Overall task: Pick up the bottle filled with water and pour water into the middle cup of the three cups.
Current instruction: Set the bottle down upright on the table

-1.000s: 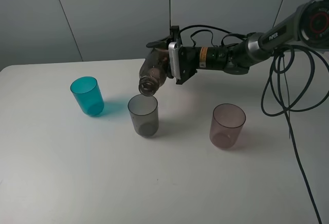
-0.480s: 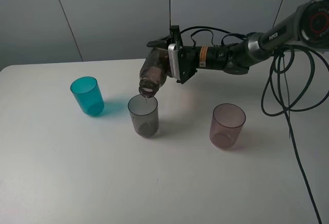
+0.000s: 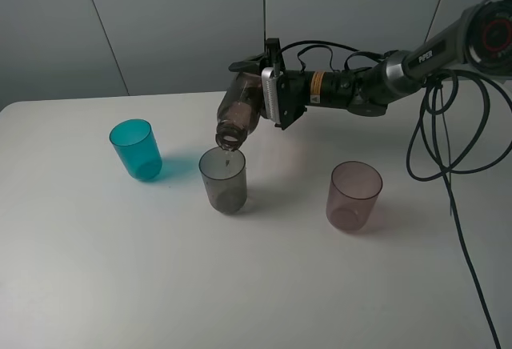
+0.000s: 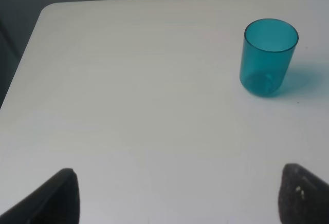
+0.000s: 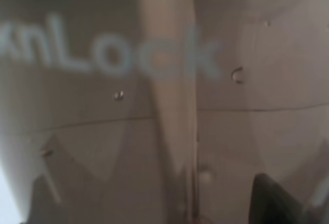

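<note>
The teal cup and the mauve cup flank the middle cup, all well apart on the white surface. Black cables droop from the right arm, marked "PIPER". The right pincer clamps the bottle, tipped mouth-down just above the middle cup (up close its lettering reads "nLock"). The left pincer gapes wide, holding nothing. Grey wall panels stand behind.
</note>
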Tool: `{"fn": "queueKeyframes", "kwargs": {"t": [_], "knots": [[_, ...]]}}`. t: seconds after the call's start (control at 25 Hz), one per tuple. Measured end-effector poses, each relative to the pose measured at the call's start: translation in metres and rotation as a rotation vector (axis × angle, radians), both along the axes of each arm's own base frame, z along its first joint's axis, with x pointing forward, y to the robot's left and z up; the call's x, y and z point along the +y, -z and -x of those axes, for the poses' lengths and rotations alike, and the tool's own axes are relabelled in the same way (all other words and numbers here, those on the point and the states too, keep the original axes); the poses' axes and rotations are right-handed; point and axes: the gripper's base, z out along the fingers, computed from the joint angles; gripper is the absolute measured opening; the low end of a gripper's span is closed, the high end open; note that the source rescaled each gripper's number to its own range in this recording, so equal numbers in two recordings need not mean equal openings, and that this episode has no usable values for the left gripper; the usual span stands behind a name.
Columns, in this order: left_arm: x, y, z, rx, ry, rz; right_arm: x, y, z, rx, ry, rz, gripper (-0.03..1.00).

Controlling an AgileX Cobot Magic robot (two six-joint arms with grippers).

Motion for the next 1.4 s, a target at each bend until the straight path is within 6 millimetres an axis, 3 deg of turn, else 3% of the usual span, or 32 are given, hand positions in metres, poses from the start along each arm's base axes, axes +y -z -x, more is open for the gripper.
{"fn": "queueKeyframes", "kwargs": {"t": [1.4], "knots": [[0.0000, 0.0000, 0.0000, 0.000, 0.000, 0.000, 0.0000, -0.0055, -0.0009, -0.043, 0.001, 0.006, 0.05]]}}
